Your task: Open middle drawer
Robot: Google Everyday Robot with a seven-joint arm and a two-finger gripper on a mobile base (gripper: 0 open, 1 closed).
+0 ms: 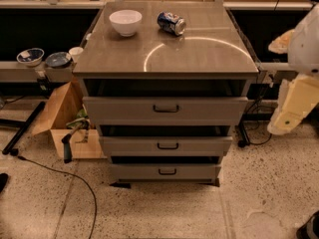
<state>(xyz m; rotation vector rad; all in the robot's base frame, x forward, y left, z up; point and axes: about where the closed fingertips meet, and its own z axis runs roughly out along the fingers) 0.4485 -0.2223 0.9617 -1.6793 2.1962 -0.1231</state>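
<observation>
no legible text, even on the can (pixel 171 23); tool in view

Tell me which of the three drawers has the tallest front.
The top drawer, directly under the tabletop; the middle drawer and bottom drawer fronts are shallower. The gripper is in view.

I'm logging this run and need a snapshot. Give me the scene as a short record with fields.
target: middle drawer, second of three grey fronts
handle: dark bar handle at the front's centre
gripper: gripper at the right edge, beside the cabinet, apart from the handle
cabinet top: white bowl upright; blue can on its side
floor, left: open cardboard box
</observation>
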